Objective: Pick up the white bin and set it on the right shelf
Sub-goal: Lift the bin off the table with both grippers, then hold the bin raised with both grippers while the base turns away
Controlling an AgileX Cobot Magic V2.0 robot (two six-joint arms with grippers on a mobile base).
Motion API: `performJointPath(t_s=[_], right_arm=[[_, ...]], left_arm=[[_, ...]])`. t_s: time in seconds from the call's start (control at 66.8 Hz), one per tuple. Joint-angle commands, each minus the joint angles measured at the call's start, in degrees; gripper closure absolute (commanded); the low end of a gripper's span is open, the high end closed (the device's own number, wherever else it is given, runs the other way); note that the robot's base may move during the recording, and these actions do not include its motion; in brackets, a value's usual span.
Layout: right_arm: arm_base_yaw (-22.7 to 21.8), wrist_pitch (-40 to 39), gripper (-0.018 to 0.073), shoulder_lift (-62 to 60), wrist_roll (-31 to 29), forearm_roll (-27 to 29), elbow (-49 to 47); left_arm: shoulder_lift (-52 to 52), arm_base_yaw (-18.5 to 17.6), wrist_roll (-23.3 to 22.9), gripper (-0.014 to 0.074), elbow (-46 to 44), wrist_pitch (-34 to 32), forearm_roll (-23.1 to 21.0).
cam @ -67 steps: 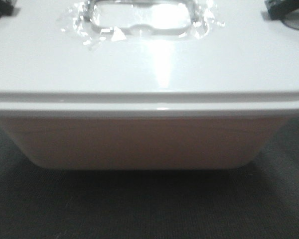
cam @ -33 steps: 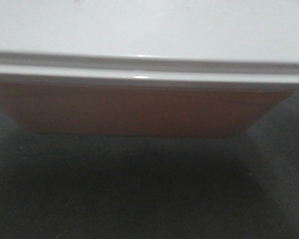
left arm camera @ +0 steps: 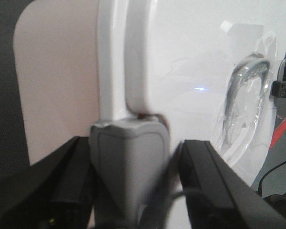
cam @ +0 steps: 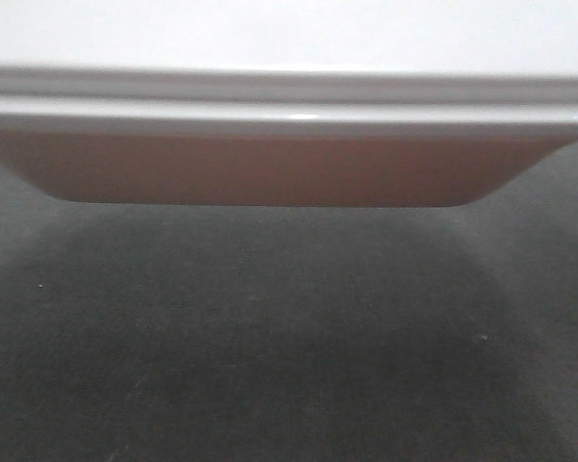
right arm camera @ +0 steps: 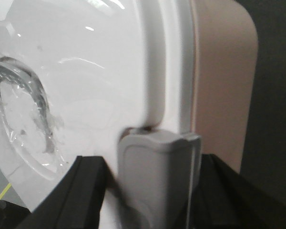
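The white bin [cam: 270, 168] fills the top of the front view, showing its pinkish side, its lid rim and a shadow on the floor beneath it. My left gripper [left arm camera: 128, 183] is shut on the grey latch [left arm camera: 128, 157] at one end of the bin [left arm camera: 181, 62], one black finger on each side. At the other end of the bin [right arm camera: 95, 71], my right gripper [right arm camera: 155, 191] is shut on the matching grey latch [right arm camera: 157, 171]. The recessed handle [left arm camera: 245, 105] shows in the glossy lid. The right shelf is out of view.
Dark carpet-like floor [cam: 270, 346] lies below the bin. In the left wrist view a red bar [left arm camera: 283, 125] and dark clutter [left arm camera: 276, 191] sit beyond the lid's edge.
The bin has climbed in the front view. Its handle has left the frame, and more dark floor shows beneath the bin.
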Motion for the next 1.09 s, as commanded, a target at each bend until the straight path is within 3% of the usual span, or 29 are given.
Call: performJointPath(t_s=[0.0, 1.078], right_arm=[[0.57, 10.9, 0.0225, -1.17, -0.72, 9.04, -1.59], [0.57, 9.7, 0.0225, -1.17, -0.67, 9.04, -1.59]], left_arm=[[-1.09, -1.09, 0.36, 0.0353, -1.71, 10.45, -9.91], [-1.09, -1.09, 0.36, 0.0356, -1.71, 10.54, -8.82]])
